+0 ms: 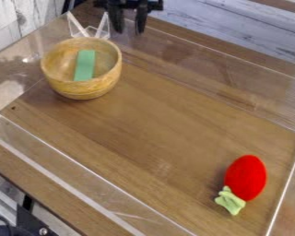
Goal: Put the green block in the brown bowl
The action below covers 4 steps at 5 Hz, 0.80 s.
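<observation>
Green rectangular block (85, 64), seemingly light and rigid, is lying inside brown wooden bowl (80, 70); black gripper (125, 18) is hovering empty, fingers spread open.

The robot's single black gripper (126, 20) hangs at the top edge of the camera view, just above and to the right of the brown bowl (81, 68), clear of its rim. Only the lower part of the hand shows; the arm is cut off by the frame. Its two dark fingers (114, 22) point down, set apart with a gap between them and holding nothing.
</observation>
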{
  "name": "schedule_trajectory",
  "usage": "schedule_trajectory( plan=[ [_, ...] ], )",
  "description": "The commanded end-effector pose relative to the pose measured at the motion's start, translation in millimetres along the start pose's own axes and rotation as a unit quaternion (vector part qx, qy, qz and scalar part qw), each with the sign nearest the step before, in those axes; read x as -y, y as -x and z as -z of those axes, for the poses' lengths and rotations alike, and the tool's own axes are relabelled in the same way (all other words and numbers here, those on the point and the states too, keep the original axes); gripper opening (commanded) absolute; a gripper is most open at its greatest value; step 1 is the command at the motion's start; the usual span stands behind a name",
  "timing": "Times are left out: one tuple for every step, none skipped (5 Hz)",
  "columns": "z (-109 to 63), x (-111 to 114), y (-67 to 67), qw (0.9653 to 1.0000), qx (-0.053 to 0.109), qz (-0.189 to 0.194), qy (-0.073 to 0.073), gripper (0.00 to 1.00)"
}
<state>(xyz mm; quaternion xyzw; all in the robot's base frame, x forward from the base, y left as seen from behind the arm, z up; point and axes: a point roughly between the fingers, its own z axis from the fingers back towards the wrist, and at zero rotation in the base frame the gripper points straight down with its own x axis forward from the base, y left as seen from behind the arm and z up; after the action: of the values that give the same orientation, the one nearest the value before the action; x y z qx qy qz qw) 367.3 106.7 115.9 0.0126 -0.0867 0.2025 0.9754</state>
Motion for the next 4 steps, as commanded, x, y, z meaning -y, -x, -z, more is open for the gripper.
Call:
schedule_trajectory(
  plan=[
    [-9.9, 3, -9.4, 0.9997, 0.026, -0.001, -0.005, 1.00],
    [-0.4, 9, -3.5, 0.9997, 0.015, 0.018, 0.004, 1.00],
    [10.0, 10, 9.6, 0.9992, 0.004, 0.037, 0.012, 1.00],
    [13.3, 16, 24.1, 0.9979, -0.003, 0.059, 0.027, 1.00]
  ],
)
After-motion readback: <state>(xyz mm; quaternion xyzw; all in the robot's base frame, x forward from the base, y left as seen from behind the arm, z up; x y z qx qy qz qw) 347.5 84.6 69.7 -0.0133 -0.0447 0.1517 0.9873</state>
